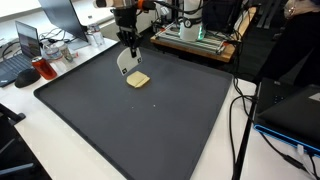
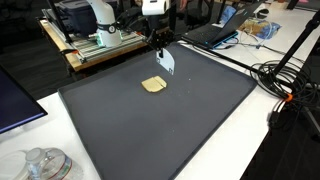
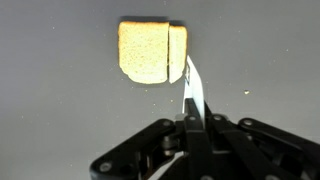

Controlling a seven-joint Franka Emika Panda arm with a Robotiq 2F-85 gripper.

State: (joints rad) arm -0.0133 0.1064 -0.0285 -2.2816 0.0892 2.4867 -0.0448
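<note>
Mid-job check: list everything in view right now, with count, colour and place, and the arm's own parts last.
bread slice: one, cut in two, yellow, lying on the mat under the gripper
white flat piece: one, white, held in the gripper, tip by the bread's edge
mat: one, dark grey, covering most of the table
table: one, white, under the mat
laptops: two, dark, open, one on each side of the mat
red object: one, red, beside one of the laptops
cables: several, black, on the table beside the mat
clear containers: several, clear, at a table corner
gripper: one, black, shut on the white flat piece
arm: one, white, above the mat's far edge
</note>
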